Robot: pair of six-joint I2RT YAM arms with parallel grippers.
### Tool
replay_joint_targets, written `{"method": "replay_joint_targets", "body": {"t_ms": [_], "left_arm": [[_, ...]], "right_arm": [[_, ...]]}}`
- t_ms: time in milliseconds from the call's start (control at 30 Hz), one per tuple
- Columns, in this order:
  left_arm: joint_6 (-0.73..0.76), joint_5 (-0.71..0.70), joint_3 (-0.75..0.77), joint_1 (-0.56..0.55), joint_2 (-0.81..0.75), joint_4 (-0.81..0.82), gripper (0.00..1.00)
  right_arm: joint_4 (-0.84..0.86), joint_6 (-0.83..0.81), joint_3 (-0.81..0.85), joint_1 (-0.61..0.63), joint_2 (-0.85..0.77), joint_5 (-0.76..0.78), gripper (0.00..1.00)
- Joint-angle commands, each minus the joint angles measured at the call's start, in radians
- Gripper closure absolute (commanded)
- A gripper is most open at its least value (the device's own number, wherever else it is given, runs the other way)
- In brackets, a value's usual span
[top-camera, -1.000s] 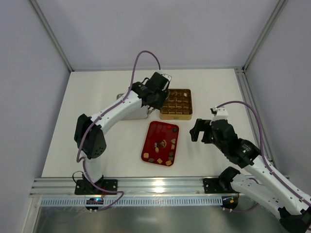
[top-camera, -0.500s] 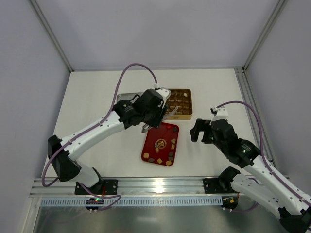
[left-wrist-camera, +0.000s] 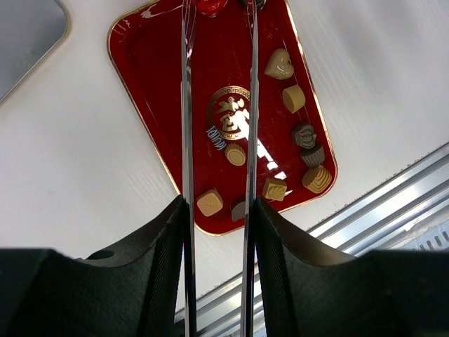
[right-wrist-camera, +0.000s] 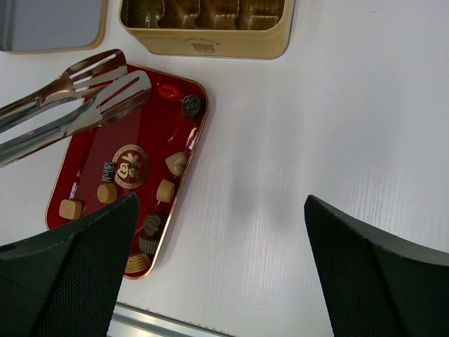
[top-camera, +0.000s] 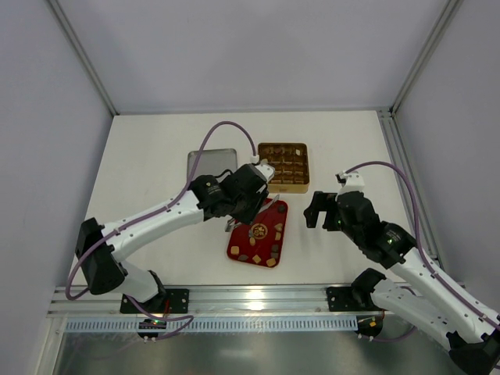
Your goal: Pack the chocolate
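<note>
Several chocolates (left-wrist-camera: pixel 278 64) lie loose in the red tray (left-wrist-camera: pixel 140 63), most along its right rim and near end, none touching the tongs (left-wrist-camera: pixel 186 105). The left jaws are clamped on the tongs' handles and hold them over the tray's far end, blades a little apart with nothing seen between them. The right jaws are spread wide and empty, hovering over bare tabletop (right-wrist-camera: pixel 316 140) just right of the tray.

The likeliest trouble is in the pinch. The pieces are small and smooth, so too hard a squeeze could shoot one out sideways, and too light a squeeze could drop it on the way across. The tongs are long and held only at the handles, so any twist in the jaws would swing the tips off the chosen piece. Pieces near the rim sit close together, so a blade may shove a neighbour, or catch the rim and slide the tray, which nothing holds down.

The gold tin (top-camera: pixel 283 166) stands just beyond the tray's far end, with a grey lid (top-camera: pixel 211 164) to its left. The tin's wall stands between tray and compartments, so a low carry could clip it. Which compartments are free I cannot tell.
</note>
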Motion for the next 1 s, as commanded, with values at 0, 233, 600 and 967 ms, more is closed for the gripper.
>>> {"method": "replay_joint_targets", "body": {"t_ms": [0,233,600,967], "left_arm": [[-0.005,-0.025,-0.005,-0.008,0.020,0.047,0.59],[0.006,-0.043,-0.008,-0.008,0.086,0.093,0.61],[0.012,-0.059,0.005,-0.008,0.160,0.105,0.61],[0.015,-0.060,0.010,-0.008,0.177,0.118,0.58]], "right_arm": [[0.026,0.005,0.015,0.000,0.005,0.005,0.00],[0.024,0.005,0.006,0.000,0.002,0.008,0.00],[0.024,0.002,-0.005,0.000,-0.003,0.014,0.00],[0.028,0.003,-0.009,0.000,-0.003,0.010,0.00]]}}
